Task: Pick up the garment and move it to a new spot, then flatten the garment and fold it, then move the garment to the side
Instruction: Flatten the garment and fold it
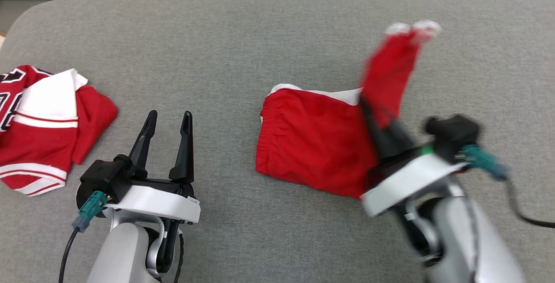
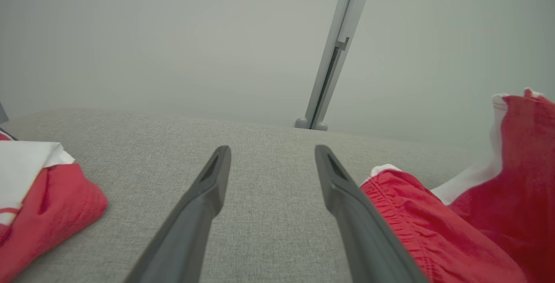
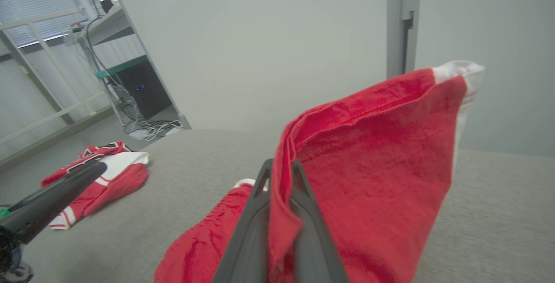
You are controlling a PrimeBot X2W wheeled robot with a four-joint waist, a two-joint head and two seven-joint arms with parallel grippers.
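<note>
Lying bunched at the far left of the grey worktop (image 1: 225, 49), a red-and-white jersey (image 1: 47, 127) plays no visible part in the job. Just right of it the left gripper (image 1: 170, 115) hovers over bare fabric with its fingers spread wide, holding nothing and well apart from both pieces of clothing. Right of centre sit the red shorts (image 1: 312, 140), the garment in hand: the main body rests on the worktop, with the gathered elastic waistband (image 1: 266, 114) on its left side and a strip of white showing along the far edge. At the right, the right gripper (image 3: 282, 168) has its fingers pressed together on a pinch of red cloth, and one leg (image 1: 390, 70) is raised off the surface, its white hem (image 1: 412, 27) pointing up and away from the robot.

The shorts appear already placed and largely spread, so the work looks to be at the flattening or folding stage; which of the two cannot be told. No finished fold is visible, and moving the garment aside remains to be done. The cloth looks light and limp, blurred where it is lifted.
</note>
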